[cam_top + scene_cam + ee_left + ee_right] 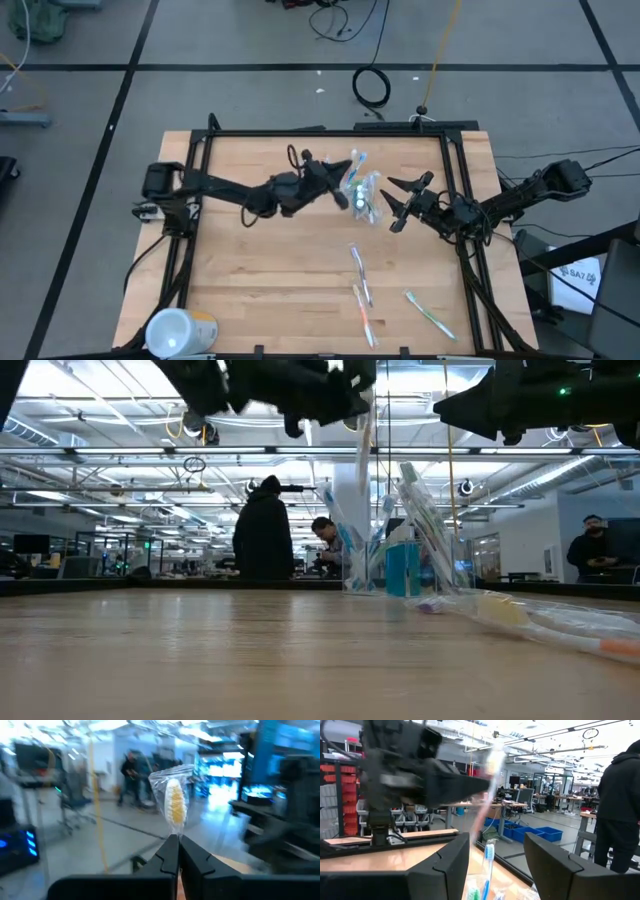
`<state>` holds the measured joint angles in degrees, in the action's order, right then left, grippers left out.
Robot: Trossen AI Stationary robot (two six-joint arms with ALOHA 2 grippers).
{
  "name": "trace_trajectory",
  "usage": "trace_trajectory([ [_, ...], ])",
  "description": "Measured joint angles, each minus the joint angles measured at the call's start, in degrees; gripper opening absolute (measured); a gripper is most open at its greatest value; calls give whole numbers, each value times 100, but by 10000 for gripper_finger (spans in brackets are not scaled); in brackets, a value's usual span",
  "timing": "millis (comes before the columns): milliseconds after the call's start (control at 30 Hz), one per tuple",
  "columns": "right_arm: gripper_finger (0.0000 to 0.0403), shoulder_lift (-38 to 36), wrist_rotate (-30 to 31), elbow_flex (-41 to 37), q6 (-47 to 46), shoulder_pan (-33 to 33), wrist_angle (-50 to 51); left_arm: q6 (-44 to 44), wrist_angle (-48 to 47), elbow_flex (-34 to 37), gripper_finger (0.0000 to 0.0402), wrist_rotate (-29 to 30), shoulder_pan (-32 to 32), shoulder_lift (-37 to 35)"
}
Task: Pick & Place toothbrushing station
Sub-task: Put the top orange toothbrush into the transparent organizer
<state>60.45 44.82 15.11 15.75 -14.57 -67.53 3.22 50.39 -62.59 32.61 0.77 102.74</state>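
Observation:
My left gripper [340, 185] is shut on a toothbrush in a clear wrapper [175, 802], raised over the clear plastic cup [362, 197]. The cup stands on the table's far middle with several toothbrushes and a blue tube [402, 568] in it. My right gripper [400, 205] is open just right of the cup and touches nothing. In the right wrist view, its fingers stand either side of the cup [487, 882]. Three more wrapped toothbrushes [360, 272] [366, 315] [430, 312] lie flat on the near right of the table. My left gripper pinches the wrapped toothbrush between its two shut fingers, on the handle below the yellow-bristled head [174, 836]. The head sticks out past the fingertips. The brush is lifted clear and nearly upright over the cup, as the low view [365, 450] and right wrist view [490, 785] show.
A large white and yellow cylinder [180, 330] lies at the table's near left corner. Dark frame rails [452, 170] run along the table's sides and far edge. People [262, 530] stand in the room beyond the table. Bare wood [270, 270] lies left of the loose brushes.

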Motion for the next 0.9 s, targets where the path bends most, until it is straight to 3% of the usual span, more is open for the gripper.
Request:
trace_trajectory([
  [167,179,0,0,0,58,0,2,66,1153,0,9,134,279,790],
  [367,182,0,4,0,313,0,0,-156,1578,0,5,394,415,1539],
  [533,182,0,4,0,457,2,4,-174,1441,0,5,377,309,1810],
  [667,183,0,4,0,465,0,2,-202,803,0,8,513,209,1817],
  [900,183,0,4,0,457,0,2,453,414,-7,16,643,182,1812],
])
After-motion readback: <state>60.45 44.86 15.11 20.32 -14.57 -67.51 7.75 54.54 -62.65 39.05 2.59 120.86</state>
